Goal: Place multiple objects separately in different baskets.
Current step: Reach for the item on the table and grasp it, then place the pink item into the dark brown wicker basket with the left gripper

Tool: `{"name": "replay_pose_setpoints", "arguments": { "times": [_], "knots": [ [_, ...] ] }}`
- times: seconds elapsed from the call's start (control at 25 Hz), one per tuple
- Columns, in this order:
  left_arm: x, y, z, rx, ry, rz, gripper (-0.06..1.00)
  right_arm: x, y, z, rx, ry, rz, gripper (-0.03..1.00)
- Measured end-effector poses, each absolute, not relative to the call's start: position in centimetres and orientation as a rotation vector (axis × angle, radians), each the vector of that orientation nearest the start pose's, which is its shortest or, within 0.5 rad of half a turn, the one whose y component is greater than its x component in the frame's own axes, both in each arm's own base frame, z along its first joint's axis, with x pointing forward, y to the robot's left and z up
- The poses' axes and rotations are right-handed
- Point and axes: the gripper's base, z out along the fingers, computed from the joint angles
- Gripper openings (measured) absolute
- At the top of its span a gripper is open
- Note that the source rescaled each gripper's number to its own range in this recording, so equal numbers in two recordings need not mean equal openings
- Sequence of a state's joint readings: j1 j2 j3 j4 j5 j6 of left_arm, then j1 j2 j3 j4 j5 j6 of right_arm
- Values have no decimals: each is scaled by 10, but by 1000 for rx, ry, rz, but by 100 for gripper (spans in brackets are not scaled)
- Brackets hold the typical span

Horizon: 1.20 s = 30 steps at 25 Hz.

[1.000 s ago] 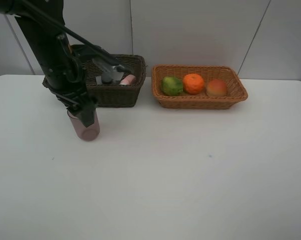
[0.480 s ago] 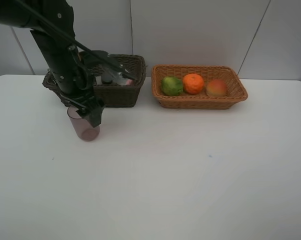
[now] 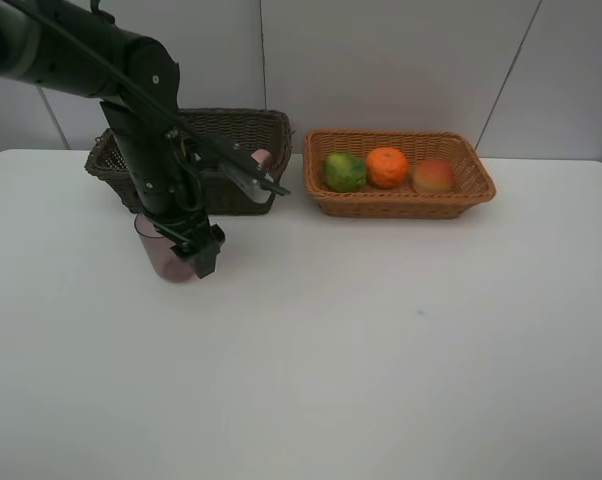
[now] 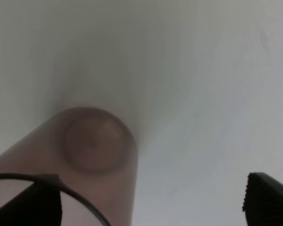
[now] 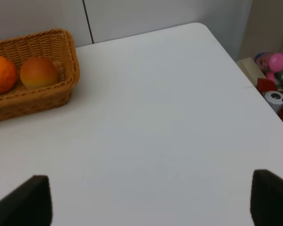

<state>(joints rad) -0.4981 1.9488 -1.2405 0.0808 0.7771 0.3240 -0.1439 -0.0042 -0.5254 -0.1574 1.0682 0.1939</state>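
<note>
Cup of translucent pink-mauve plastic (image 3: 167, 255) stands upright on the white table (image 3: 381, 340), the only item outside a basket. Left gripper (image 3: 199, 250) hangs at its rim with jaws spread wide, nothing held; in the wrist view one finger sits inside the cup's mouth and the other outside, so the cup's wall is between the jaws. Behind the gripper, the dark brown wicker basket (image 3: 236, 190) is the likely destination. Right gripper (image 5: 148, 200) stands wide and empty over bare table, the light orange-tan wicker basket (image 5: 47, 94) of fruit lying ahead of it.
</note>
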Motion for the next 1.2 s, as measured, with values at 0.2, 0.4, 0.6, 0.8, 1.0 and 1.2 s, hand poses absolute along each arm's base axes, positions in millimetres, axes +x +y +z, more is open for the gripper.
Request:
{"name": "replay_pose_setpoints", "arguments": {
  "times": [0.2,0.4,0.6,0.8,1.0,1.2],
  "knots": [
    [329,-175,140,1264,2676,63,100,-11,-11,284,349,1985,-156,86],
    [330,-176,128,1270,2694,60,100,-11,-11,284,349,1985,-156,86],
    [330,-177,127,1252,2694,40,96,-11,-11,284,349,1985,-156,86],
    [330,-178,127,1248,2689,37,46,-11,-11,284,349,1985,-156,86],
    [332,-178,127,1245,2674,38,0,-11,-11,284,349,1985,-156,86],
    [332,-178,127,1245,2674,38,0,-11,-11,284,349,1985,-156,86]
  ]
}}
